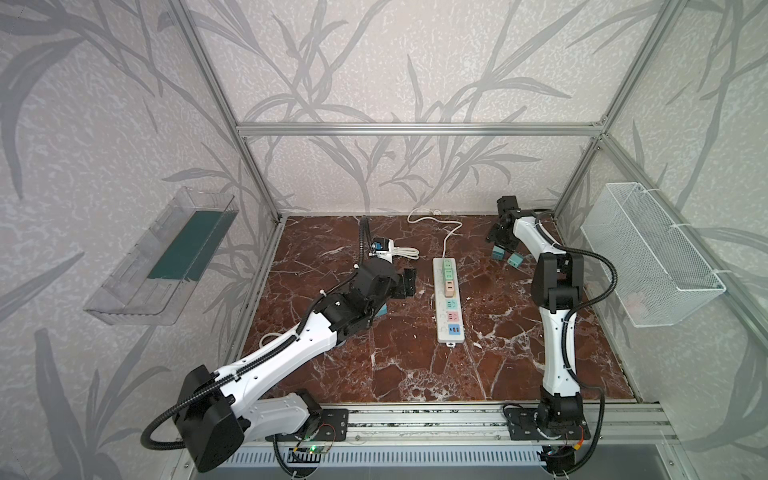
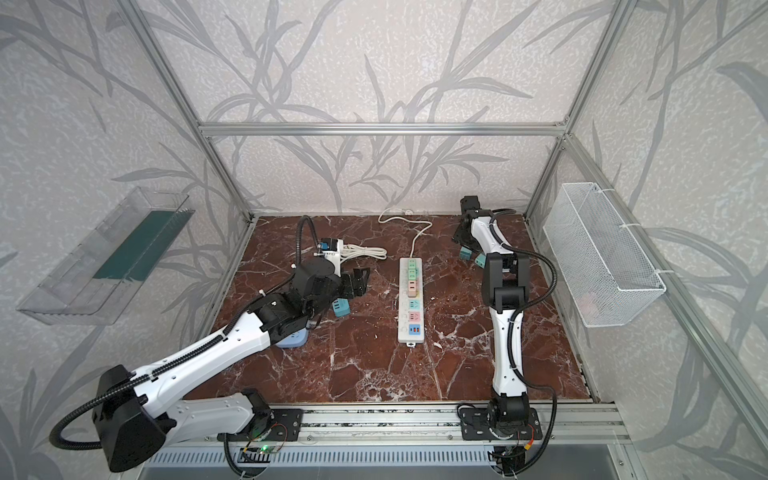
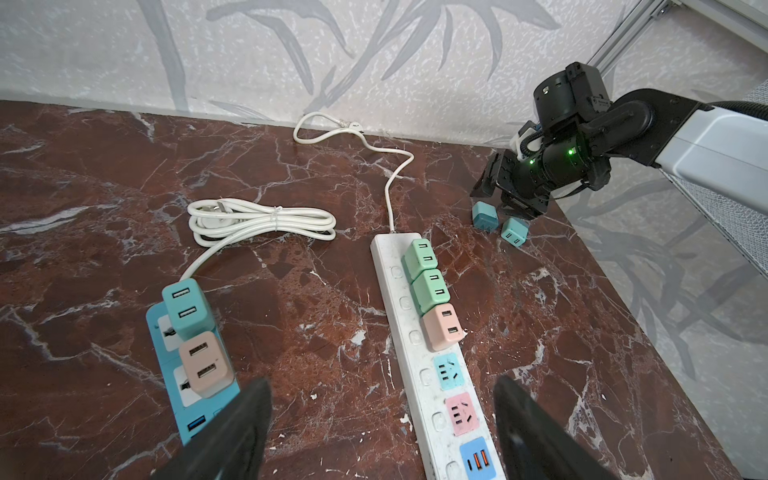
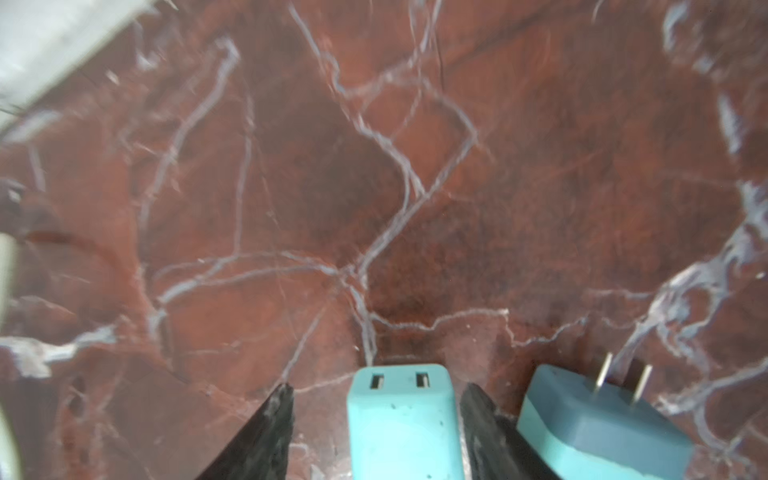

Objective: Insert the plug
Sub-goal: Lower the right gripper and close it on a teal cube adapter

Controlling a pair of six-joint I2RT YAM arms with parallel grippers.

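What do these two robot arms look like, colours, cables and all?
Both the left arm and right arm have white shell links between bulky black joints, with black ribbed cable hoses looping alongside. Each ends in black, wedge-shaped jaws. A small green light glows on the right arm's wrist.

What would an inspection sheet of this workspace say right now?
Surface: red marble tabletop, small white flecks.
Job's things: white power strip holds three plugs, two sockets free; teal plug and blue plug lie loose.
Clutter: blue power strip with two plugs.
Hands: left hand open, empty; right hand open, straddling teal plug.
Cables: strip cord trails to back wall; bundled cord tied.
Surroundings: wire basket, clear tray, aluminium frame.
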